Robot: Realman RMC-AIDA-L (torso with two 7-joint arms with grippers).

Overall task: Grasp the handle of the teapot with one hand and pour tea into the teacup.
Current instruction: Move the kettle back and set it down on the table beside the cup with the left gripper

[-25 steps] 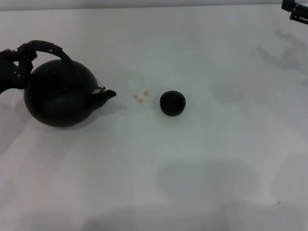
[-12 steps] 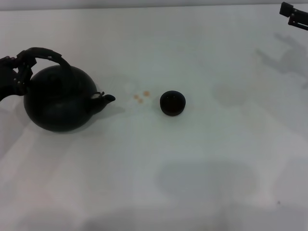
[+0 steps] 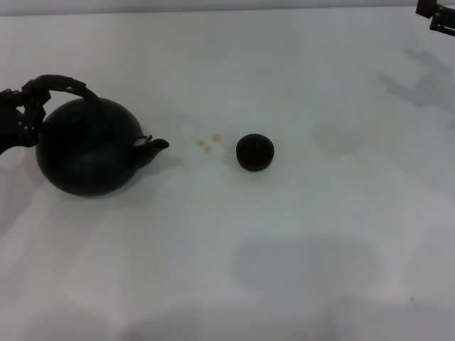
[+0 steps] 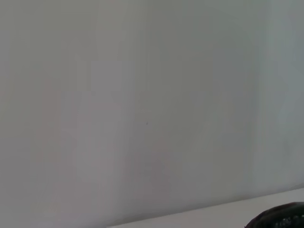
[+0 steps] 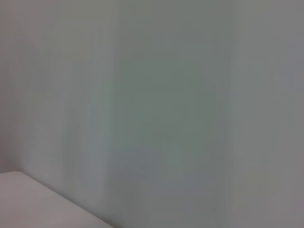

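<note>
Left end effector point(image 3: 28, 106) sits at the far-left end of the handle point(image 3: 64, 82), fingers wrapped around the hoop, partly cut off by the frame edge. The teapot point(image 3: 85, 149) stands upright on the white bench point(image 3: 298, 234), spout aimed right, straight at the teacup point(image 3: 254, 152). The cup is well apart from the spout, with tiny orange specks point(image 3: 207, 143) between them. Far right of the teapot, only a sliver of the right end effector point(image 3: 437, 14) shows; it's wide open.

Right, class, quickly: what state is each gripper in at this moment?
Left gripper: at the rear end of the teapot's handle; closed on it.
Right gripper: parked at the far right edge, holding nothing visible; wide open.
</note>
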